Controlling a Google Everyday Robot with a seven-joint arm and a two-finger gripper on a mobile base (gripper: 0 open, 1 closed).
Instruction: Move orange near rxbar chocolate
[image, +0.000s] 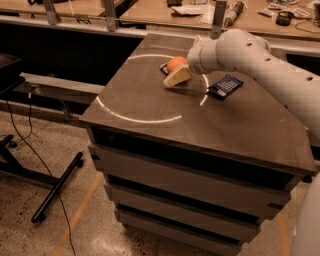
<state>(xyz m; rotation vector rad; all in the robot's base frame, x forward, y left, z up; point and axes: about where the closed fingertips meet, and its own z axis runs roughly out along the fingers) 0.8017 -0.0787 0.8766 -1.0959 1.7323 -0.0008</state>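
Clearly, the gripper (173, 73) was open by the orange (175, 63) near the far edge of the tabletop (210, 125), just beside the rxbar chocolate (164, 68).

rxbar chocolate (164, 67): mostly hidden behind orange (174, 63) | end effector (178, 76): covers orange's lower front | arm (260, 62): cropped right

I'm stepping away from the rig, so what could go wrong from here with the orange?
The orange, round, sits at the gripper beside the rxbar chocolate; left loose, it may roll away across the table. The bar is partly hidden behind the orange, so the gripper could nudge it on pulling back. The arm passes close to the dark blue packet and might brush it.
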